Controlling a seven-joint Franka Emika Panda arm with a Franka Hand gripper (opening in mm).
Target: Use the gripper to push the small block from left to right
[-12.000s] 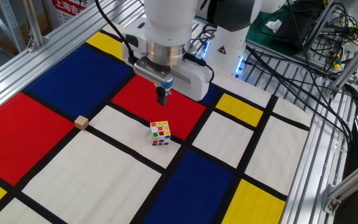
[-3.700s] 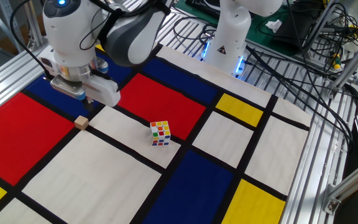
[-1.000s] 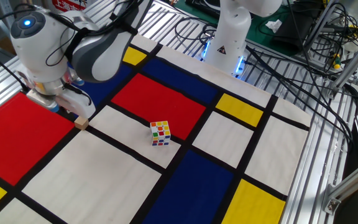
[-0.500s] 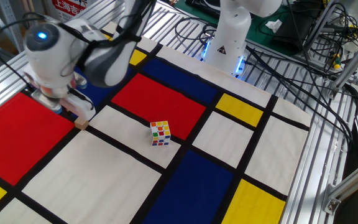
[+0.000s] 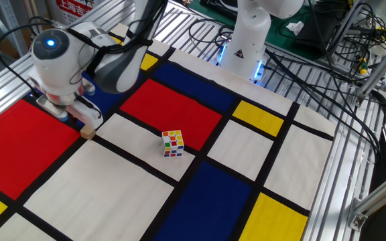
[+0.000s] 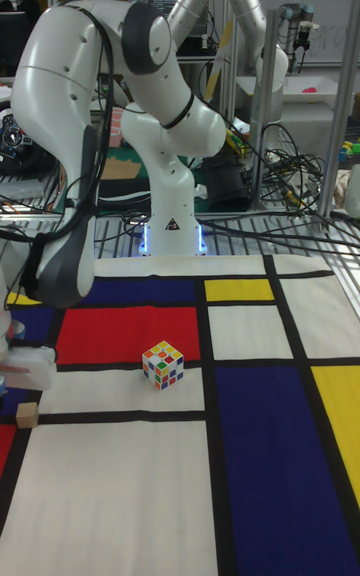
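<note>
While the gripper point(image 5: 79, 126) hung low w/ jaw state impossible to tell, the small block point(image 5: 88, 132) sat just beside it, puzzle cube point(image 5: 173, 143) well apart.

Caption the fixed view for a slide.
Franka arm's gripper poised just left of the small block, puzzle cube standing farther right.

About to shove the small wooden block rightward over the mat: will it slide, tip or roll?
The small block is a flat-faced cube, so it probably slides rather than rolls. It looks like light wood, so an off-centre push may spin it. The fabric-like mat could drag; the puzzle cube stands further right.
</note>
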